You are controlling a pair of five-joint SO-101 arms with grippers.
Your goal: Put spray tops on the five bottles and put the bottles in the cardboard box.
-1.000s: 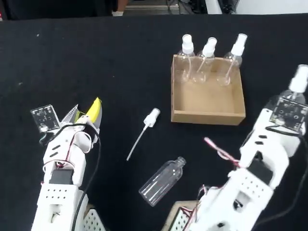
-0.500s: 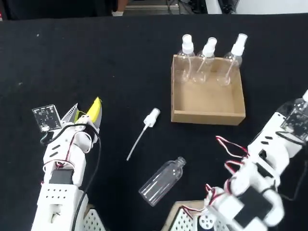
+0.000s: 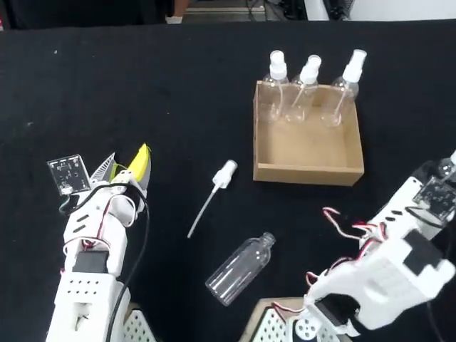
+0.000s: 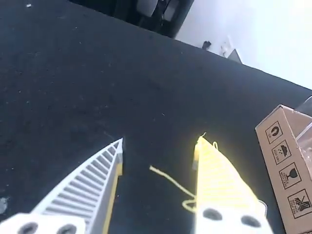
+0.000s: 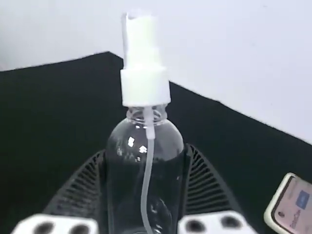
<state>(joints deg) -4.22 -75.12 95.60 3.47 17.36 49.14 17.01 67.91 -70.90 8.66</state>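
From the high camera I see the cardboard box on the far right part of the black table. Three capped bottles stand upright in a row along its far wall, each with a white top on. Left of the box and nearer the arms, a loose spray top lies flat on the table with its dip tube trailing toward the near left. Close by but apart from it, a bare bottle lies on its side with its open neck toward the box. My left tool sits at the left side of the table, well apart from all of these, its white and yellow fingers spread with nothing between them. My right arm is at the right edge, on the near side of the box and outside it, and the tip of the held bottle shows at its end. On the left wrist camera the left tool's two fingers stand apart over bare table, a yellow thread hangs off the yellow one, and a corner of the box sits off to the side. On the right wrist camera my right tool is clamped on the held bottle, a finger against each side of its clear body. The bottle stands upright in the grip, with its spray top seated on the neck and the tube running down inside.
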